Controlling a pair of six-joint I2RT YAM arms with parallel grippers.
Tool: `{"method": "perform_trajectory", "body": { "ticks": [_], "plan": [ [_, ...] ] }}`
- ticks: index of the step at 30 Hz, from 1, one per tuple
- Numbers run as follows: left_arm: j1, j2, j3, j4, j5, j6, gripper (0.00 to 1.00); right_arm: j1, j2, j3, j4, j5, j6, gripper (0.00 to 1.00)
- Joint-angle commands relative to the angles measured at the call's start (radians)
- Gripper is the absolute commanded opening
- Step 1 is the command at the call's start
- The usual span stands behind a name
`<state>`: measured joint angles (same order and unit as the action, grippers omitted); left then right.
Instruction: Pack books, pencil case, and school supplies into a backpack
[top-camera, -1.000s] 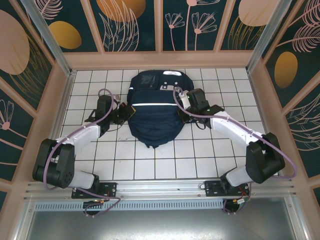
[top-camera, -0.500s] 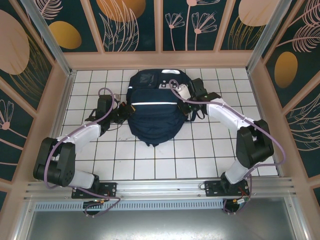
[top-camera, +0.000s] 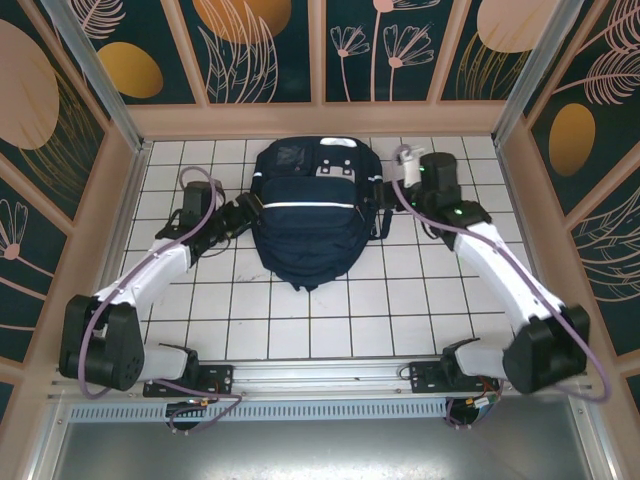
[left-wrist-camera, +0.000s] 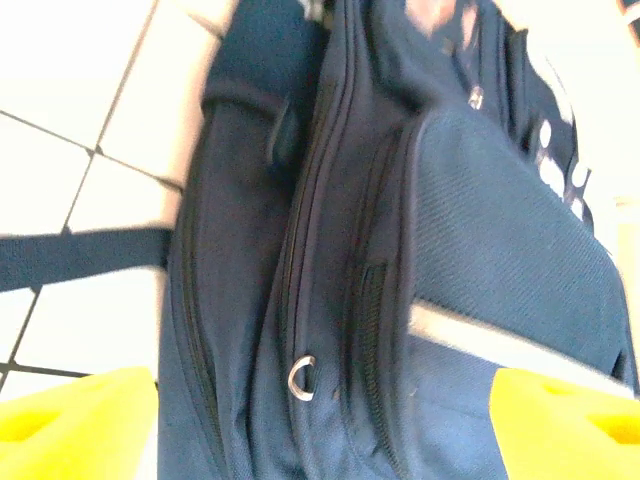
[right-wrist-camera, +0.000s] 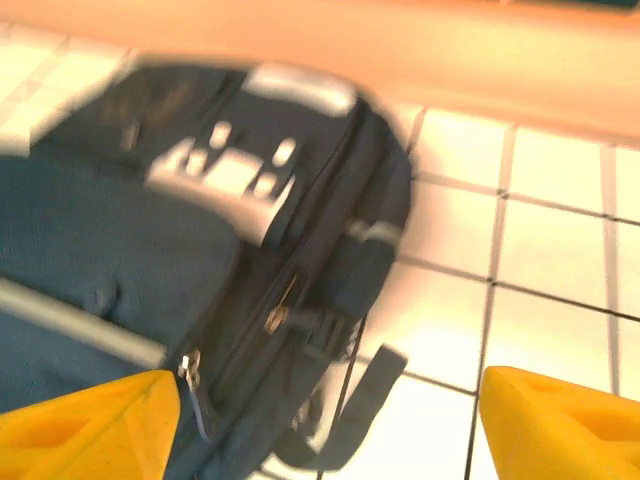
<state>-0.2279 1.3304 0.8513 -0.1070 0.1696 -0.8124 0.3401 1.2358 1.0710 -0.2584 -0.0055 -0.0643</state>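
The dark navy backpack (top-camera: 305, 215) lies flat on the white tiles with its zips closed and its white stripe (top-camera: 305, 206) facing up. My left gripper (top-camera: 245, 213) is at its left side, open. In the left wrist view the yellow fingertips (left-wrist-camera: 70, 425) stand wide apart in front of the backpack's side seams (left-wrist-camera: 330, 250) and a metal ring (left-wrist-camera: 300, 378). My right gripper (top-camera: 388, 195) is at its upper right side, open, and its fingertips (right-wrist-camera: 90, 425) frame the backpack's corner (right-wrist-camera: 250, 230) and a loose strap (right-wrist-camera: 370, 400). The books, pencil case and school supplies are hidden.
Wooden walls (top-camera: 320, 118) close the tiled floor (top-camera: 320, 320) at the back and on both sides. A metal rail (top-camera: 320, 375) runs along the near edge by the arm bases. Black straps (top-camera: 380, 212) trail from the backpack's right side.
Both grippers went from shut to open. The right arm swung away to the back right. The left gripper drew back a little, and the backpack shifted toward the back wall.
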Motion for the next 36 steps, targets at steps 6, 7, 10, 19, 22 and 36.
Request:
{"method": "perform_trajectory", "body": {
  "ticks": [6,7,10,19,22,36],
  "plan": [
    [0.018,-0.156,-0.060,0.092,-0.664,0.176,0.99,-0.158,-0.185,-0.288,0.339,0.271,0.138,0.99],
    [0.018,-0.162,-0.079,0.130,-0.710,0.206,0.99,-0.177,-0.184,-0.320,0.384,0.287,0.132,0.99],
    [0.025,-0.162,-0.166,0.286,-0.840,0.328,0.99,-0.214,-0.179,-0.457,0.566,0.311,0.077,0.99],
    [0.114,-0.075,-0.395,0.736,-0.782,0.562,0.99,-0.326,0.039,-0.622,0.897,0.238,0.076,0.99],
    [0.125,-0.047,-0.471,0.933,-0.706,0.637,0.99,-0.327,0.082,-0.662,0.982,0.233,0.067,0.99],
    [0.154,0.150,-0.631,1.393,-0.469,0.757,0.99,-0.350,0.191,-0.861,1.455,0.025,0.057,0.99]
  ]
}}
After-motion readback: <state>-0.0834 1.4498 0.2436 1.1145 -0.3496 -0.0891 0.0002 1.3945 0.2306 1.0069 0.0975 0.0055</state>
